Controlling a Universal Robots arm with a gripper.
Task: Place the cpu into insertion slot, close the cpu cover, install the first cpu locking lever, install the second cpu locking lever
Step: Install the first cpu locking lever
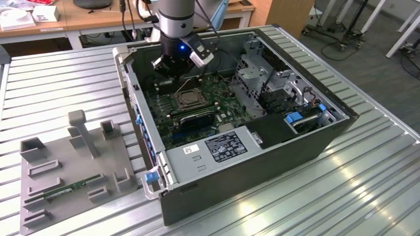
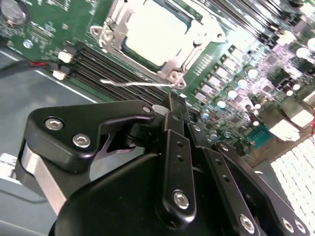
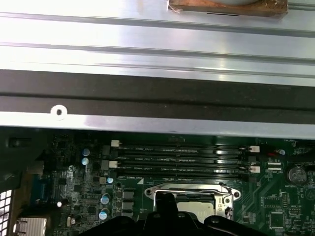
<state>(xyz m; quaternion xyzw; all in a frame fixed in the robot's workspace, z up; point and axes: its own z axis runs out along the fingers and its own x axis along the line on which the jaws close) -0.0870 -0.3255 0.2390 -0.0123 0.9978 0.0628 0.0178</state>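
One thin lever (image 2: 138,83) lies crosswise just ahead of my gripper (image 2: 170,105); fingers look pinched together, empty, cpu (image 2: 157,29) beyond.

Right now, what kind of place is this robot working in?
Most likely a robotics lab or test workshop. An open computer case lies on a ribbed metal table, a grey fixture tray sits beside it, and wooden desks and wheeled stands fill the background.
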